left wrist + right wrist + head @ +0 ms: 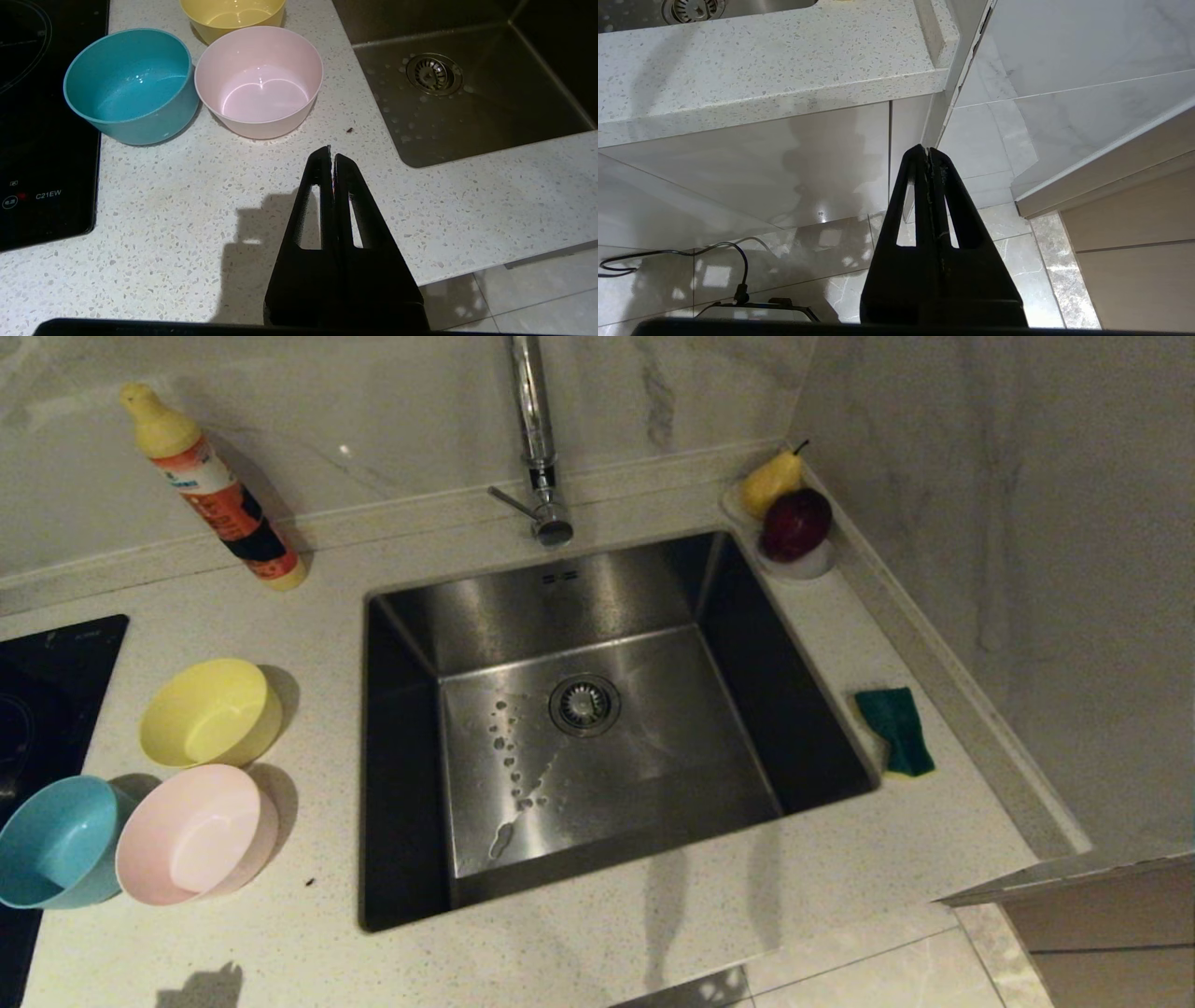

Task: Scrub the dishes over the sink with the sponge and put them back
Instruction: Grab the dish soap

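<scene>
Three bowls, yellow (211, 712), pink (191, 833) and blue (58, 841), sit bunched left of the sink (597, 747); the sponge (896, 729) lies on the narrow counter strip to its right. Left gripper (332, 156) hangs over open counter near the pink bowl, jaws closed, empty. Right gripper (927, 153) is beyond the counter edge, closed, empty. Risk: bowls touch, so grabbing one may nudge its neighbours. The sponge is crowded by the wall.
</scene>
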Tool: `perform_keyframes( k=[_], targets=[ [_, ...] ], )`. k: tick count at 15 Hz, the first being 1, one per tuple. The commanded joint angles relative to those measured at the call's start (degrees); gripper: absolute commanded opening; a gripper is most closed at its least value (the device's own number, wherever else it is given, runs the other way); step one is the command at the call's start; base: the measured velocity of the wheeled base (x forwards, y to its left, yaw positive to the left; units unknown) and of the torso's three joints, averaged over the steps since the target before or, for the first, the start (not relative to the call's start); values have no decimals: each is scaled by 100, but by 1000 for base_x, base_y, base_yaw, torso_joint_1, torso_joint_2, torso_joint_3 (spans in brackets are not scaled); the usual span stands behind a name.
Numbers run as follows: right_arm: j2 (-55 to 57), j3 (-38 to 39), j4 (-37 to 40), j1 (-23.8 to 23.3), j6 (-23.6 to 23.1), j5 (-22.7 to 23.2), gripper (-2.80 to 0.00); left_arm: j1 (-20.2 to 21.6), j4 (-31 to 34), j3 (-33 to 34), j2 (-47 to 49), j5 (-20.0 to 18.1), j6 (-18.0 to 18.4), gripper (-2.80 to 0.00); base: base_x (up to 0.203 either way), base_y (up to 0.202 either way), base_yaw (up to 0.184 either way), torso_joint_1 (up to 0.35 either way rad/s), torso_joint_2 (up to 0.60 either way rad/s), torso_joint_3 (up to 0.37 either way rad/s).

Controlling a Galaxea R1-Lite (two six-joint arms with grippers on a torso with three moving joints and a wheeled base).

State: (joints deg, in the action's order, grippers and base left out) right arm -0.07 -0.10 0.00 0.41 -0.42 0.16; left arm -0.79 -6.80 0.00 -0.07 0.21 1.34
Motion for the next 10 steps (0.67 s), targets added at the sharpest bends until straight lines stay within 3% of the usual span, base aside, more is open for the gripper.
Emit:
perform_keyframes(
  k=[1,10],
  targets=[
    [-10,1,0,2,-2,2,-280,0,-5,229,-19,2,3,-280,0,0,0,0,0,0],
    [-10,1,0,2,-2,2,-280,0,20,229,-17,6,85,-280,0,0,0,0,0,0]
  ],
)
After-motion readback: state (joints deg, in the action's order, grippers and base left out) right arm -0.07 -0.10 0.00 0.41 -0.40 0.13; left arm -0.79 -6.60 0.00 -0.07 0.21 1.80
